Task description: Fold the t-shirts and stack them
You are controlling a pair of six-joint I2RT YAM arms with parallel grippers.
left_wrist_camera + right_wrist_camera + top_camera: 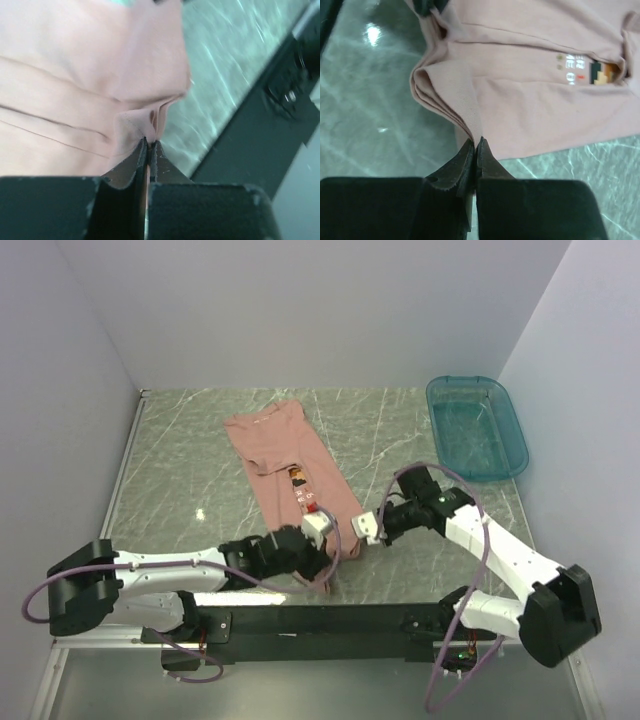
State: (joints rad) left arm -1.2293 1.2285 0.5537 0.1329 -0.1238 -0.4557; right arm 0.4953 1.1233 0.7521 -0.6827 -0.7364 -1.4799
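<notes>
1. Two robot arms are bolted to a black base plate (320,620) along the near edge of the grey-green marbled table (190,470), with purple cables (485,540) looping beside them.
2. The left gripper (149,145) reaches in from the left. Its black fingers (137,165) are pressed together on a small puckered fold of the dusty salmon-pink short-sleeved cloth t-shirt (285,445), at the shirt's near left edge.
3. The right gripper (476,142) comes in from the right. Its jaws are clamped on the layered hem at the shirt's near right corner, where the folded edges meet in a rounded ridge.
4. The two grippers sit close together at the shirt's near end, just apart from each other.
5. The t-shirt lies on the middle of the table as a long narrow strip, folded lengthwise and running away from the arms at a slight slant.
6. A pixelated orange-brown print (602,75) with white text (572,67) shows partway along the strip.
7. A translucent teal plastic bin (477,430) stands at the far right corner, well apart from the shirt.
</notes>
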